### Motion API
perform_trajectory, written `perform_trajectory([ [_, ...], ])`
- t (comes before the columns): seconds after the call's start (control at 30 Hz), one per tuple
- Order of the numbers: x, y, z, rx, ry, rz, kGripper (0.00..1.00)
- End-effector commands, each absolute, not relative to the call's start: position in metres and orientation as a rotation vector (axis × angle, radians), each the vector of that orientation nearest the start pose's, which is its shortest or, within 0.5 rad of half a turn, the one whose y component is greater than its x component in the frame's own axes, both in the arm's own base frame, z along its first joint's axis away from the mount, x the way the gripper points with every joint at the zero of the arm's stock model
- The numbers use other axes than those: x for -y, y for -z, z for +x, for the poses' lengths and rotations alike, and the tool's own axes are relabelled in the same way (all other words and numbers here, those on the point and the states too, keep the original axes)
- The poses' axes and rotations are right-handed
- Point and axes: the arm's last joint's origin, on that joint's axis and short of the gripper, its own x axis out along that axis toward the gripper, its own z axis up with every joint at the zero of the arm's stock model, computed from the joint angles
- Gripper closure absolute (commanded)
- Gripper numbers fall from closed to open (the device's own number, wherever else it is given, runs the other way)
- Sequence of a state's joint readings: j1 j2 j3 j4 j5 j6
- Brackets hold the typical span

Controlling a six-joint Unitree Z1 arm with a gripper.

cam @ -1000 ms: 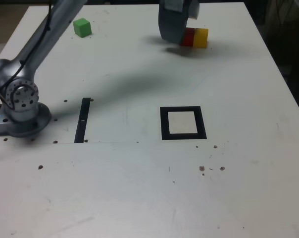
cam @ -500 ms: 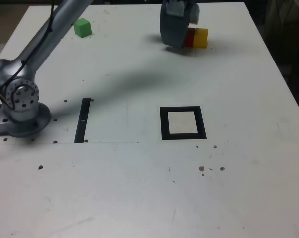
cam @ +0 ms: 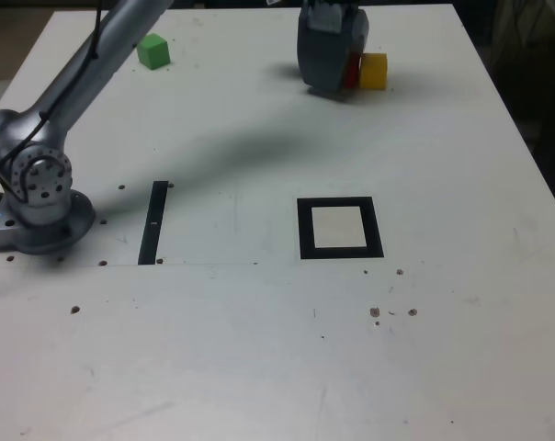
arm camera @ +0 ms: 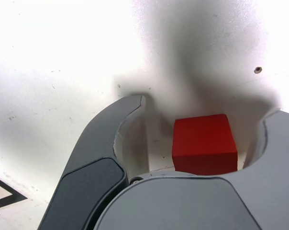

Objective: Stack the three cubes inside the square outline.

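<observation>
In the exterior view the gripper (cam: 344, 73) is down on the white table (cam: 259, 349) near the far edge, its grey body covering most of the red cube (cam: 353, 72). The yellow cube (cam: 373, 71) sits just beside the red one, on the exterior view's right, seemingly touching it. The green cube (cam: 152, 50) stands well apart, toward the far corner on the exterior view's left. The square outline (cam: 340, 228), a black frame with a pale centre, lies nearer the camera and holds no cube. A thin black strip (cam: 153, 222) lies to the outline's left in this view, near the arm's base (cam: 39, 197).

In the wrist view the red cube (arm camera: 204, 144) sits between the two grey jaws. A clear gap shows between the cube and one jaw, so the jaws are around the cube but not clamped on it. On the other side I cannot tell whether the jaw touches. A corner of the black frame (arm camera: 2, 194) shows at the picture's edge.
</observation>
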State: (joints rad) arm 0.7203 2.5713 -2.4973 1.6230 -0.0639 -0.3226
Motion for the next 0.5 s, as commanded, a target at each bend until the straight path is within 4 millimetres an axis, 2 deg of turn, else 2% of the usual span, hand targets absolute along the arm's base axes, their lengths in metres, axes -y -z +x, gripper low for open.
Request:
perform_trajectory([
  [0.0, -0.3283, -0.2142, 0.3774, -1.539, -0.763, -0.903, 0.4],
  [0.27, -0.3295, -0.216, 0.3774, -1.532, -0.782, -0.881, 0.65],
  [0.47, -0.3294, -0.2168, 0.3775, -1.531, -0.775, -0.875, 0.68],
])
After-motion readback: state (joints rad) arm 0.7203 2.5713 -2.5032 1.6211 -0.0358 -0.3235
